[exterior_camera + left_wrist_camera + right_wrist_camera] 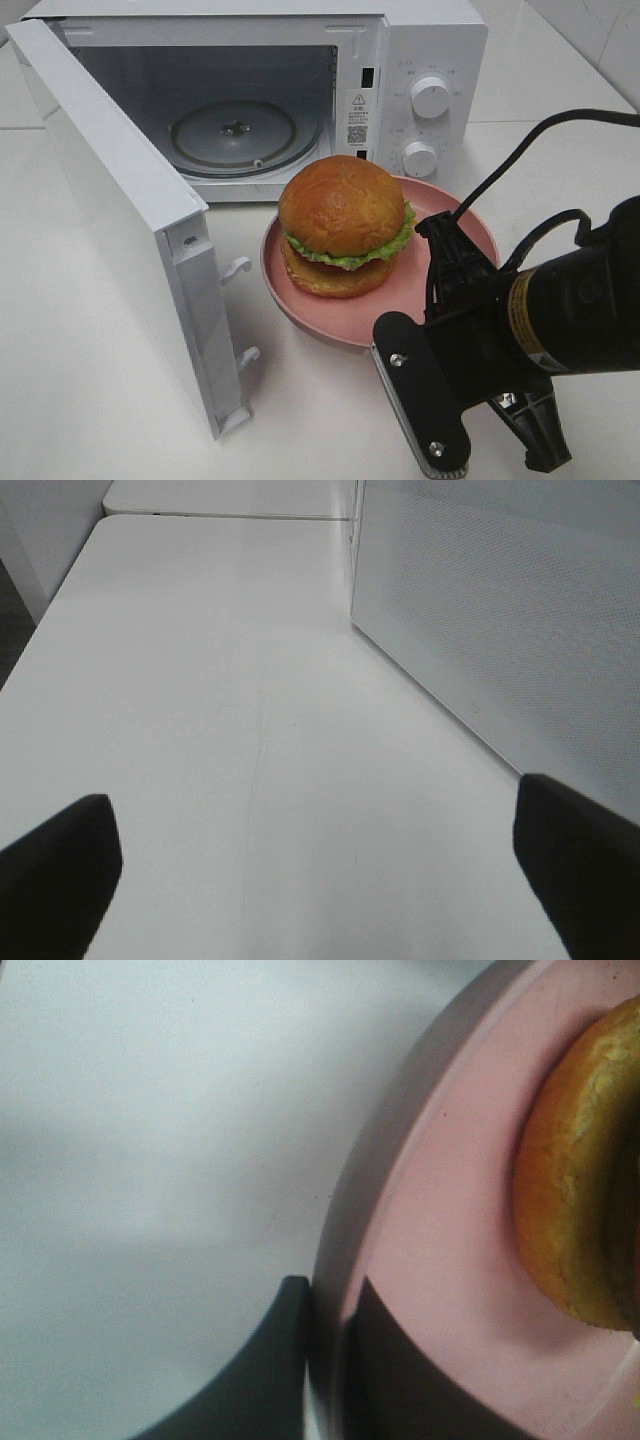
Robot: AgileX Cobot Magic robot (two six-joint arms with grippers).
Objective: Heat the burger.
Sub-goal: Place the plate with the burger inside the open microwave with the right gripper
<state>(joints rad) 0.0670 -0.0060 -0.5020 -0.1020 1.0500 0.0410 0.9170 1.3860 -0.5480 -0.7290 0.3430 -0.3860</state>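
The burger sits on a round pink plate in front of the open microwave; its bun edge also shows in the right wrist view as burger. My right gripper is shut on the plate's right rim, and the right wrist view shows that gripper with one finger outside the rim and one inside on the plate. My left gripper is open over bare table beside the microwave door, holding nothing; it is outside the exterior high view.
The microwave door swings out toward the front left, with latch hooks near the plate. A glass turntable lies inside the cavity. Two knobs are on the control panel. White table surrounds everything.
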